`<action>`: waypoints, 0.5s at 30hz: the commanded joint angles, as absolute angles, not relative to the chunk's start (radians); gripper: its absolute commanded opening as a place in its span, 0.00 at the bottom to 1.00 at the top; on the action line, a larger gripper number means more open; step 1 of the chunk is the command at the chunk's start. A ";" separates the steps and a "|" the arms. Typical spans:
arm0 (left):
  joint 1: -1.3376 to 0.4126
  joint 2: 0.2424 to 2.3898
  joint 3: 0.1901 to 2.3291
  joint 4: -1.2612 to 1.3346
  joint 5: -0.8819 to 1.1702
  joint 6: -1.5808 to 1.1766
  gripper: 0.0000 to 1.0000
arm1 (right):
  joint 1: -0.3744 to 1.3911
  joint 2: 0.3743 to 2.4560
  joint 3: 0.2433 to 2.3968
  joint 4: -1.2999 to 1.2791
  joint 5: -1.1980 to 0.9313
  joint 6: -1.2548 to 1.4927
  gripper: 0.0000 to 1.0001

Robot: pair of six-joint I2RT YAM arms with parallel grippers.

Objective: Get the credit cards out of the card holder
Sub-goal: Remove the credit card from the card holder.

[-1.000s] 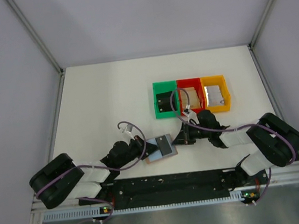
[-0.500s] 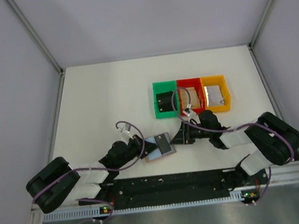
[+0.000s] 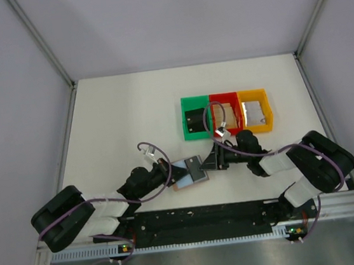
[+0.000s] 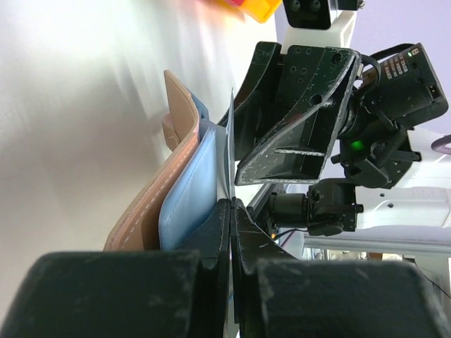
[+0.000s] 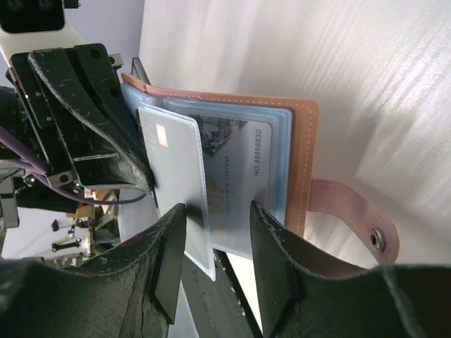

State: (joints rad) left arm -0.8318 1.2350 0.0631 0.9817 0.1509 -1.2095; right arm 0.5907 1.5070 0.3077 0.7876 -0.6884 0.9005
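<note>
My right gripper (image 5: 215, 232), just opened, straddles a credit card (image 5: 239, 176) for pulling while my left gripper (image 4: 231, 205) clamps the card holder (image 5: 301, 162).

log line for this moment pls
left gripper: shut on card holder | right gripper: open, straddling clear sleeve | credit card: in pocket, not out

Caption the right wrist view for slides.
Open right end effector at the clear sleeves of the tan leather card holder.

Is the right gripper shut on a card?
No, the right gripper is open, its fingers apart over the holder.
</note>
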 commanded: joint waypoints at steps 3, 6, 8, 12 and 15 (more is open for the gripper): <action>-0.828 1.241 0.026 1.089 0.189 -1.195 0.00 | 0.581 1.516 0.313 0.940 -0.756 0.928 0.34; -0.830 1.259 0.017 1.118 0.186 -1.201 0.00 | 0.581 1.532 0.305 1.012 -0.791 0.953 0.20; -0.828 1.269 0.008 1.141 0.180 -1.207 0.00 | 0.581 1.542 0.293 1.041 -0.793 0.963 0.04; -0.830 1.258 -0.027 1.152 0.158 -1.210 0.00 | 0.569 1.555 0.273 1.057 -0.781 0.966 0.00; -0.830 1.227 -0.046 1.143 0.135 -1.210 0.00 | 0.546 1.562 0.258 1.074 -0.781 0.974 0.00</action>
